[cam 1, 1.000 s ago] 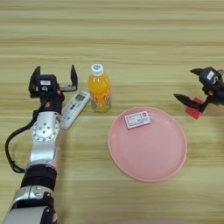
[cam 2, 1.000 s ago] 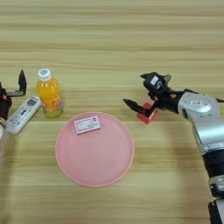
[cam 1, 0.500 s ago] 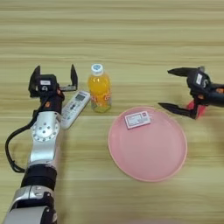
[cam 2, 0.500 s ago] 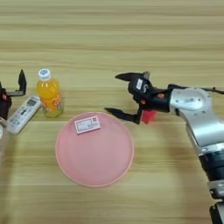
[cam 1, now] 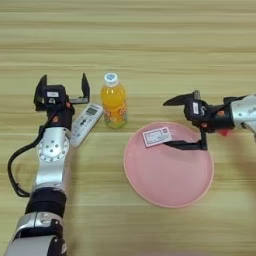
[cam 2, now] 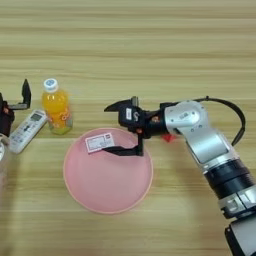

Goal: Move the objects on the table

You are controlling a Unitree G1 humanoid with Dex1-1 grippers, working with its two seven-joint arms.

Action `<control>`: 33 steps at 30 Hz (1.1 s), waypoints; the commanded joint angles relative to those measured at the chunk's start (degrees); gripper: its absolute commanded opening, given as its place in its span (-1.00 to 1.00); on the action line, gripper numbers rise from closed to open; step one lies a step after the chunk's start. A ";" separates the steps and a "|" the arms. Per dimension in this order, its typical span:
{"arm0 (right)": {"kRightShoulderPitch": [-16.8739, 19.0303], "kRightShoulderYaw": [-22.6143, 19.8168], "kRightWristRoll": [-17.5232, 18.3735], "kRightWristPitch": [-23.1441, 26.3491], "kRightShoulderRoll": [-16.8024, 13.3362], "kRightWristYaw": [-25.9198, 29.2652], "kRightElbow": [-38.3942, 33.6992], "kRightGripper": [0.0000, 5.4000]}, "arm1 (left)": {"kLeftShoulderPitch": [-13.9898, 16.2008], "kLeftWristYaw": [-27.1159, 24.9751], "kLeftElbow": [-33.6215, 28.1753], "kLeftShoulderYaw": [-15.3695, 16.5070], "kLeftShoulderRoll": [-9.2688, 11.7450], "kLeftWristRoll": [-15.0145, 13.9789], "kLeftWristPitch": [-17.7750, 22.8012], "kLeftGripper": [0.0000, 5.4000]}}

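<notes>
over the pink plate [cam 1: 170, 185], right tool [cam 2: 113, 128] spread wide beside white card [cam 2: 99, 142].

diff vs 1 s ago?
The right gripper moved away from the small red cube and reached toward its left over the pink plate, toward the white card. Cube stays on the table behind it. Left gripper, remote, orange bottle, card and plate unchanged.

Silver-grey rounded arm shells end in black wrist blocks behind each gripper's two black, pointed fingers. A black cable loops beside the left gripper [cam 1: 63, 86]; another arcs behind the right gripper [cam 2: 114, 129], whose wrist block bears a white label.
</notes>
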 commanded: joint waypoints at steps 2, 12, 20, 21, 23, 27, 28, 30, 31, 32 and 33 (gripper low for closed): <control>-1.14 1.90 -1.43 -1.16 0.48 1.23 0.13 0.99 | -0.32 0.27 0.58 0.18 0.03 0.04 -0.28 1.00; -1.38 4.39 -4.75 -2.04 1.75 1.14 3.64 0.99 | -0.12 0.15 0.70 0.24 0.04 -0.03 -0.57 1.00; -3.35 4.48 -5.81 -0.45 4.27 -0.32 8.99 0.99 | 0.02 0.28 0.30 0.04 -0.23 0.10 -0.52 1.00; -3.67 4.45 -6.03 -0.56 4.64 -0.60 9.83 0.99 | 0.07 0.33 0.23 0.00 -0.27 0.15 -0.52 1.00; -4.26 4.31 -6.39 -0.79 5.36 -1.35 11.45 0.99 | 0.19 0.40 0.07 -0.06 -0.34 0.24 -0.54 1.00; -5.26 4.33 -7.48 -1.68 6.28 -2.55 14.63 0.99 | 0.25 0.41 0.04 -0.07 -0.40 0.22 -0.55 1.00; -5.42 4.33 -7.66 -1.87 6.42 -2.70 15.32 0.99 | 0.26 0.41 0.01 -0.07 -0.42 0.22 -0.54 1.00; -5.90 4.28 -7.97 -1.89 6.87 -3.22 17.17 0.99 | 0.25 0.39 -0.02 -0.06 -0.42 0.20 -0.52 1.00; -6.09 4.16 -7.95 -1.53 7.14 -3.31 17.94 0.99 | 0.24 0.38 -0.02 -0.06 -0.42 0.19 -0.53 1.00; -6.28 4.07 -7.98 -1.23 7.38 -3.32 18.61 0.99 | 0.23 0.38 -0.02 -0.05 -0.42 0.19 -0.54 1.00; -6.45 4.09 -8.11 -1.12 7.50 -3.28 19.19 0.99 | 0.23 0.38 -0.02 -0.04 -0.42 0.19 -0.55 1.00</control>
